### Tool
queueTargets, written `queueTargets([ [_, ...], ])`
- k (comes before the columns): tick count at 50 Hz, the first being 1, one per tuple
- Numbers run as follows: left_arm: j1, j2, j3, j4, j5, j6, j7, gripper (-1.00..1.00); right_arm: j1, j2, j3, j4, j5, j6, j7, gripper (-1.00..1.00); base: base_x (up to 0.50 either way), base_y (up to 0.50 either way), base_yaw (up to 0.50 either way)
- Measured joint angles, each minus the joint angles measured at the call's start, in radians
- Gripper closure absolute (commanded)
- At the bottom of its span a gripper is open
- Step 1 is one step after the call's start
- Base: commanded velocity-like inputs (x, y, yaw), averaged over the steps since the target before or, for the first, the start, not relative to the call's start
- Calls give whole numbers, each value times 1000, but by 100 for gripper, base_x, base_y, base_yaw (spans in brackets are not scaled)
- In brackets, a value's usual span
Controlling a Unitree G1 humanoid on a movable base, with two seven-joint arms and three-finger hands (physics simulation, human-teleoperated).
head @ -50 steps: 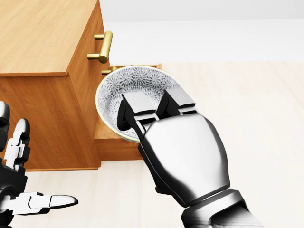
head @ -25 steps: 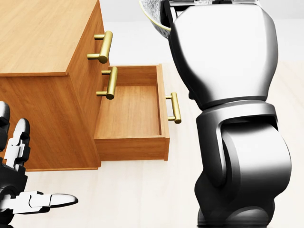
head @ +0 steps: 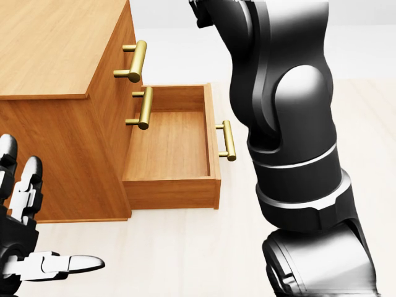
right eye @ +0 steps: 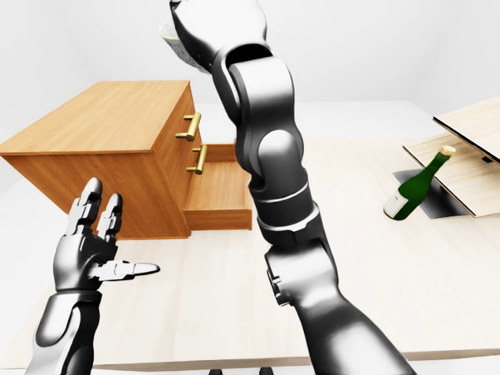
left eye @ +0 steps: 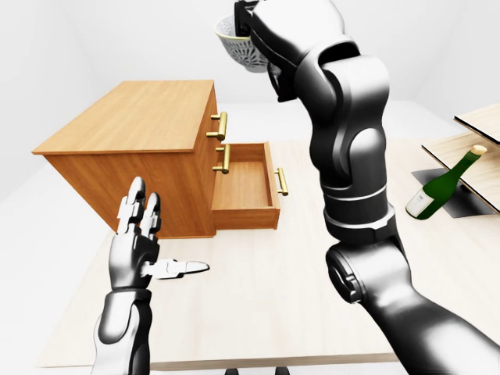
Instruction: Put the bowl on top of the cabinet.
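The robot's right hand (left eye: pixel 269 27) is gripping the bowl (left eye: pixel 234 48) at the very top of the left-eye view, its dark fingers closed over the cream rim. The bowl is hanging in the air, tilted, with its patterned outer wall facing the camera. It is sitting well above the cabinet (left eye: pixel 133 117) and to the right of the cabinet's top panel, roughly over the open drawer (left eye: pixel 246 187), and is touching neither.

The right arm is rising from the bottom right of the left-eye view in a tall bent column, and it is filling the right half of the head view.

The wooden cabinet is standing on the pale surface (left eye: pixel 258 305). The drawer is standing pulled out toward the right in the left-eye view, with a brass handle (left eye: pixel 281 181) on its face. Two more brass handles (left eye: pixel 222 125) are showing on the cabinet above it.

The left hand (left eye: pixel 139 246) is hovering low at the left, below the cabinet in the view. Its fingers are spread apart and pointing up, its thumb is sticking out to the right, and it is holding nothing.

Far to the right, a green bottle (left eye: pixel 439 187) is leaning with its neck pointing up and right, beside light wooden boards (left eye: pixel 478 125).
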Motion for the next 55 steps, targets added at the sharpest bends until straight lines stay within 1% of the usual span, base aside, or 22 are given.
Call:
queueTargets([
  [5,2,-1,-1,0,1,0,-2,-100,-130,-32,1,202,139,0,0,100,0,0,0],
  [11,0,0,-1,1,1,0,-2,-100,-262,-54,3,426,294,0,0,100,0,0,0],
  [18,-1,0,0,1,-1,0,-2,-100,-381,-63,10,644,441,0,0,100,0,0,0],
  [24,-1,0,-2,2,1,0,-2,-100,-458,-64,19,785,532,0,-4,100,0,0,0],
  [37,0,-1,-9,6,7,0,-1,-100,-561,-51,35,962,634,0,-14,100,0,0,0],
  [55,6,-4,-17,8,14,0,-1,-100,-623,-2,48,1058,675,0,-7,100,0,0,0],
])
